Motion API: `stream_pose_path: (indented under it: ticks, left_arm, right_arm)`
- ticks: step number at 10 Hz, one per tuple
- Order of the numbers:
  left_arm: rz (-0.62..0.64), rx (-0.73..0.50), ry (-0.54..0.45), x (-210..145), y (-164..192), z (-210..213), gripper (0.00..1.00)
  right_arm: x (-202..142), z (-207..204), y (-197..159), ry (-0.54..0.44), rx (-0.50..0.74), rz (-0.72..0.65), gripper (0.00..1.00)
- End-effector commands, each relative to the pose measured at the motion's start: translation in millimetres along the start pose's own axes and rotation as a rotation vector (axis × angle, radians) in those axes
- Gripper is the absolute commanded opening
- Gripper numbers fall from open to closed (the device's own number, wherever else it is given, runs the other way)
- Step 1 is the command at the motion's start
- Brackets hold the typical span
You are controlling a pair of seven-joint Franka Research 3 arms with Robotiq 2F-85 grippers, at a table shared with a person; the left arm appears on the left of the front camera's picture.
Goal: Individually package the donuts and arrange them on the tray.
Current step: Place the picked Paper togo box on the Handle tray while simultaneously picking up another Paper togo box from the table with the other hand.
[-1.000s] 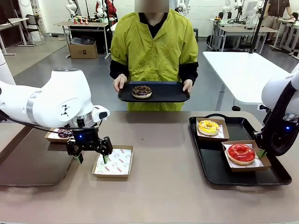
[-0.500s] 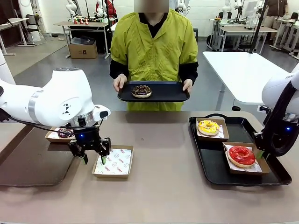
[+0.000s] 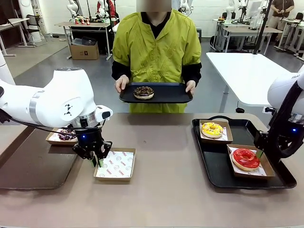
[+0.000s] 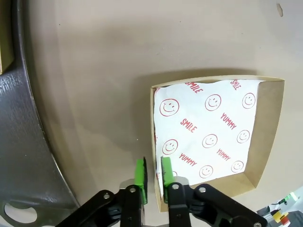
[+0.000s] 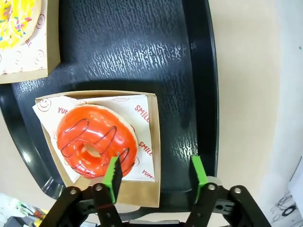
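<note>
While flat, red donut — hole upward

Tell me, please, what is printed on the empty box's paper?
Red smiley faces with "SMILE" and "YUMMY" on the paper, clearest in the left wrist view.

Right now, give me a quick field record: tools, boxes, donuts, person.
left tool: closing on the left wall of the empty brown cardboard box lined with printed white paper
right tool: open, above the boxed glossy red-glazed donut
black plastic tray on table: holds the red donut and a boxed yellow-iced donut
person: holds a second black tray with a chocolate sprinkled donut
fourth donut: dark, in a box behind the left arm
</note>
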State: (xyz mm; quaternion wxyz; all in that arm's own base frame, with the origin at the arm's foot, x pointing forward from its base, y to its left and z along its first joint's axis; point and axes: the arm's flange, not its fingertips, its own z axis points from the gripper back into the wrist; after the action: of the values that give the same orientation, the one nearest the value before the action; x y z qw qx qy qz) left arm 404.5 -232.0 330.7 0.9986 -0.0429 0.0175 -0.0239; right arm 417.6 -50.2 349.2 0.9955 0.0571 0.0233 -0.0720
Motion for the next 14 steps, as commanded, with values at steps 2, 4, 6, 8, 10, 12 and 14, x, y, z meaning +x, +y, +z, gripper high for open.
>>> stream_pose_path:
  ticks: [2, 4, 6, 8, 10, 12, 14]
  left_arm:
    - [0.022, -0.022, -0.009, -1, -5, 7, 0.0]
    - [0.019, -0.021, -0.004, -1, -4, 7, 0.0]
    - [0.01, -0.023, -0.006, -2, -6, 12, 0.0]
    - [-0.024, -0.078, -0.012, -6, -14, 36, 0.0]
    - [-0.068, -0.05, -0.075, -5, -38, 84, 0.0]
    - [-0.082, -0.046, -0.106, 8, -54, 127, 0.0]
    - [-0.076, -0.019, -0.14, 25, -67, 161, 0.0]
  right_arm:
    - [2, 7, -1, 0.008, 0.0, -0.015, 1.0]
    - [-2, 12, -1, 0.0, 0.003, -0.013, 1.0]
    - [-11, 26, -1, -0.008, 0.023, -0.012, 1.0]
    - [-38, 72, -7, 0.041, 0.185, 0.021, 1.0]
    - [-65, 128, -38, 0.023, 0.431, 0.047, 1.0]
    - [-81, 161, -80, -0.042, 0.676, 0.042, 1.0]
    - [-91, 175, -126, -0.097, 0.846, 0.016, 1.0]
